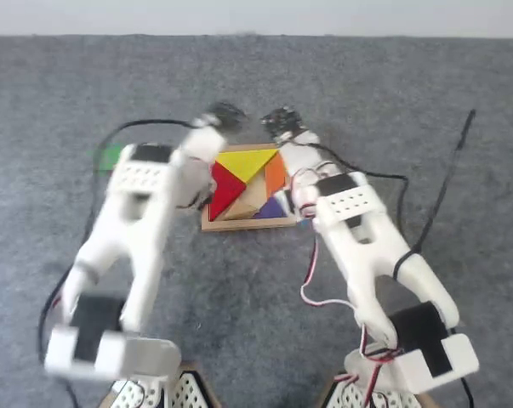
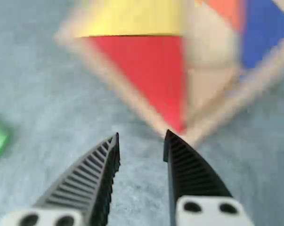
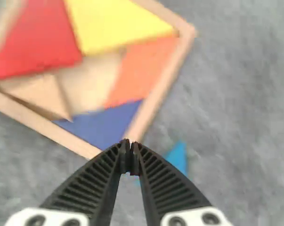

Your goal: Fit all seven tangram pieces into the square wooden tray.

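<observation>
The left claw (image 2: 141, 136) has its fingers apart and holds nothing. The right claw (image 3: 131, 143) is pinched together, empty. The square wooden tray (image 1: 247, 224) holds a yellow triangle (image 1: 246, 161), red triangle (image 1: 224, 187), orange piece (image 1: 275, 174) and dark blue piece (image 1: 271, 206). The green piece (image 1: 110, 156) at nine o'clock and light blue piece (image 3: 179, 157) at four o'clock wait outside.

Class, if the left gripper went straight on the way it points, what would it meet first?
Probably the rim of the wooden tray, just ahead of the left gripper, then the red triangle; depth is unclear.
</observation>
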